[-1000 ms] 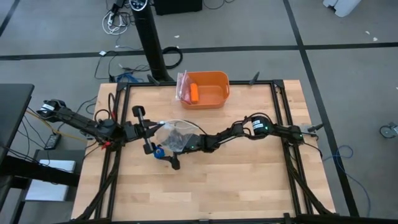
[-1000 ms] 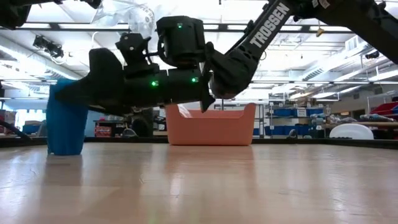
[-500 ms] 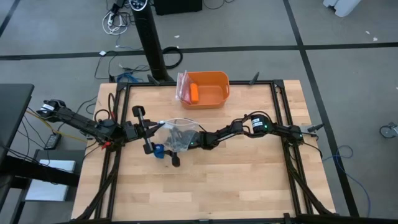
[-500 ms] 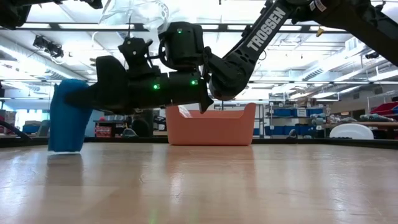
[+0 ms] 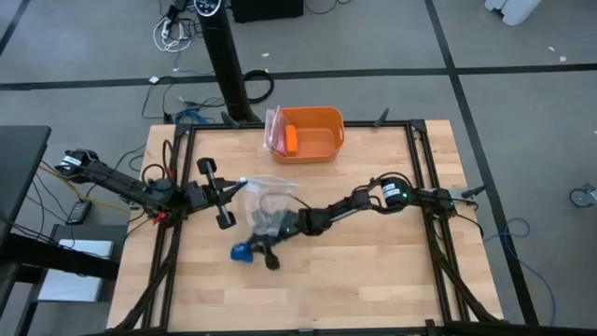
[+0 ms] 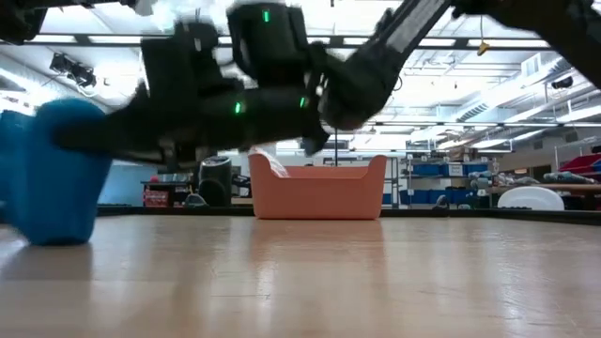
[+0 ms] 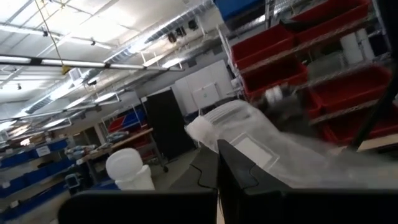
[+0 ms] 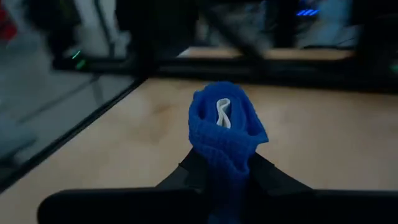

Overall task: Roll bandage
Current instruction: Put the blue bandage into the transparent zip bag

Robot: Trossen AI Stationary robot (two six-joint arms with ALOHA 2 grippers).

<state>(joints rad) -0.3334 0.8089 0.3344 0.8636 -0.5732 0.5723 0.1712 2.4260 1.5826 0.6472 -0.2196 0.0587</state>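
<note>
While the counter [image 5: 373, 271] carries everything, the orange bin [image 5: 312, 133] sits at its far edge, out of the working area. Nearer the middle, the left gripper [image 5: 224, 192] has its jaws closed on the clear plastic bag [image 5: 266, 191], lifting it off the wood, probably to keep it clear. Just beside it, the right gripper [image 5: 263, 254] has its jaws pinched on the bandage [image 5: 242, 251], a compact blue roll held low over the counter, seemingly to keep the wraps from loosening.
</note>
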